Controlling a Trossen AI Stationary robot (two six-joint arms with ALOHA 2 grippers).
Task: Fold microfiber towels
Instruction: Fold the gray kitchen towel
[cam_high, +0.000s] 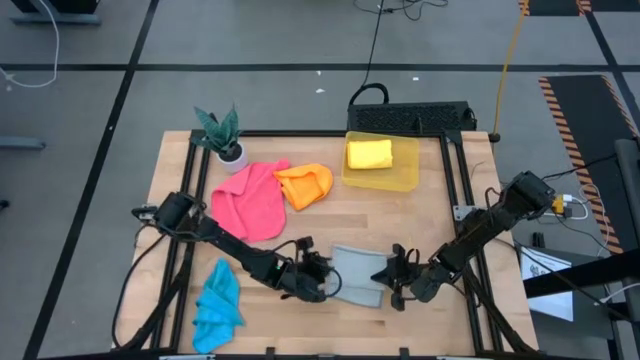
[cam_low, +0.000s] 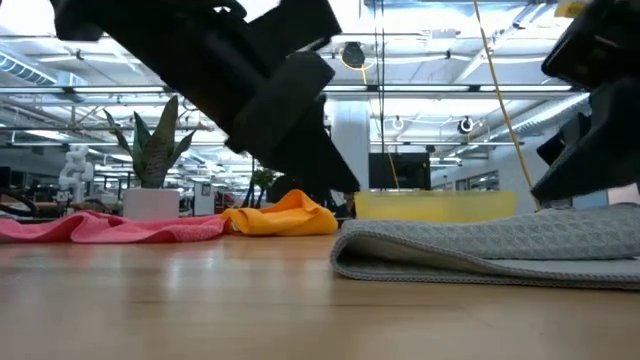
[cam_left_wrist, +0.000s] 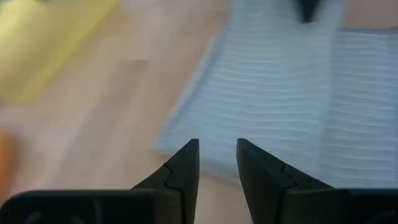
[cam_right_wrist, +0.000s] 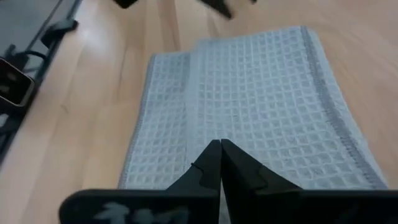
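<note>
The grey towel lies folded flat on the wooden table, near the front middle; the low view shows its rounded fold. My left gripper stands open at the towel's left edge, with nothing between its fingers. My right gripper is shut at the towel's right side, its fingertips over the waffle cloth. The pink towel and the orange towel lie crumpled at the back left. The blue towel lies at the front left. The yellow towel sits folded in the bin. My right gripper's shut fingers slant down over the grey towel from the table's right side. Whether their tips rest on the cloth I cannot tell.
A translucent yellow bin stands at the back, right of the middle. A small potted plant stands at the back left corner. Bare wood runs along the front edge between the blue and grey towels.
</note>
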